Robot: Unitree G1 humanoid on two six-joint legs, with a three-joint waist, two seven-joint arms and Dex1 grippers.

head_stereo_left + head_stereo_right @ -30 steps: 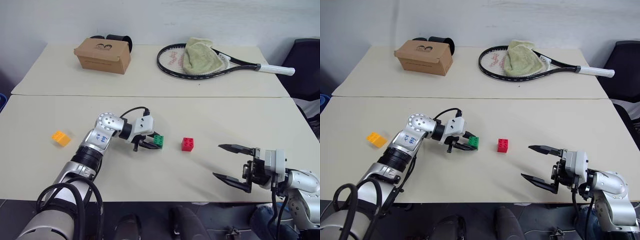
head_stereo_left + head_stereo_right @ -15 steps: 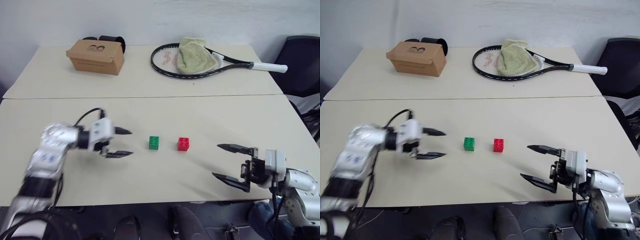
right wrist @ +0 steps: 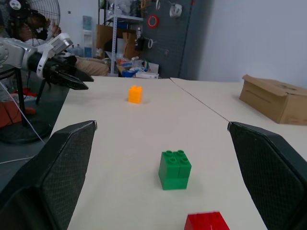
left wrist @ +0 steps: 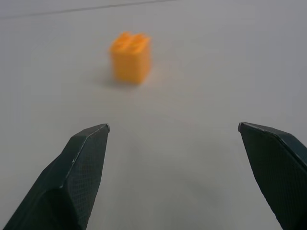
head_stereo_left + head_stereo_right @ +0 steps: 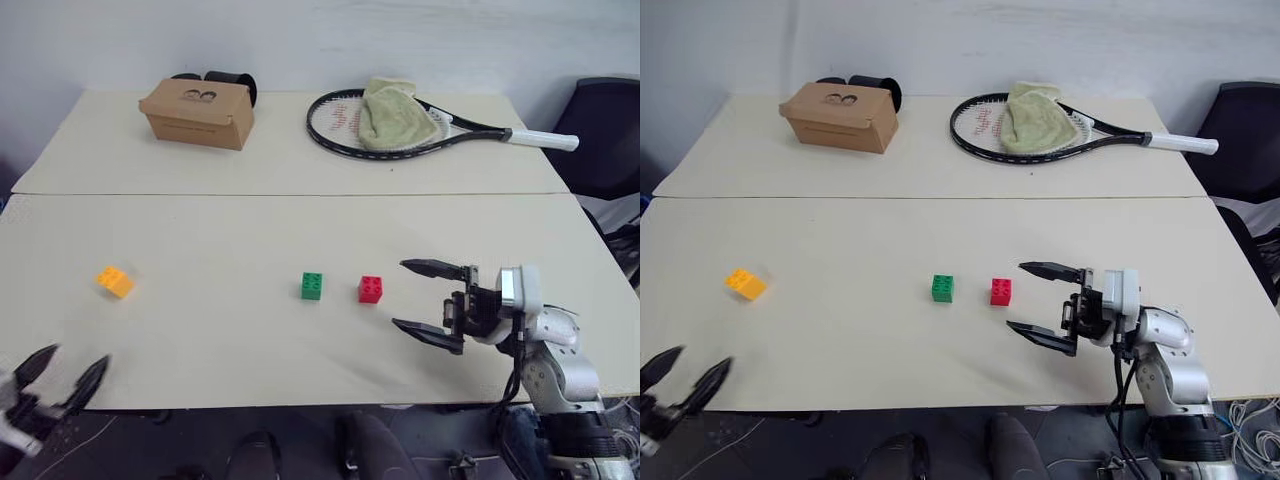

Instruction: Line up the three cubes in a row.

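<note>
On the near half of the desk (image 5: 200,330) the green cube (image 5: 312,286) and the red cube (image 5: 371,289) sit side by side with a small gap between them, studs up, neither touched by anything. The yellow-orange cube (image 5: 115,281) lies well apart from them, far over toward the robot's left side, and is turned at an angle to the desk edge.

Just beside the red cube, on its right, the right claw (image 5: 420,298) hovers with its two black fingers spread wide and empty, pointing toward the red cube; in its wrist view the red cube is nearest, the green one beyond it, and the yellow-orange one farther still.

At the near left corner of the desk, the left claw (image 5: 60,372) is low at the desk's front edge, fingers spread wide, holding nothing. Its wrist view looks over bare desk at the yellow-orange cube ahead, which stands clear of both fingers.

On the far half of the desk a brown cardboard box (image 5: 198,113) stands closed, so its contents cannot be told; a black object (image 5: 228,82) lies just behind it. To the right of the box lies a tennis racket (image 5: 400,125) with a pale green towel (image 5: 392,112) draped over its strings. A black chair (image 5: 610,135) stands off the desk's right end.
</note>
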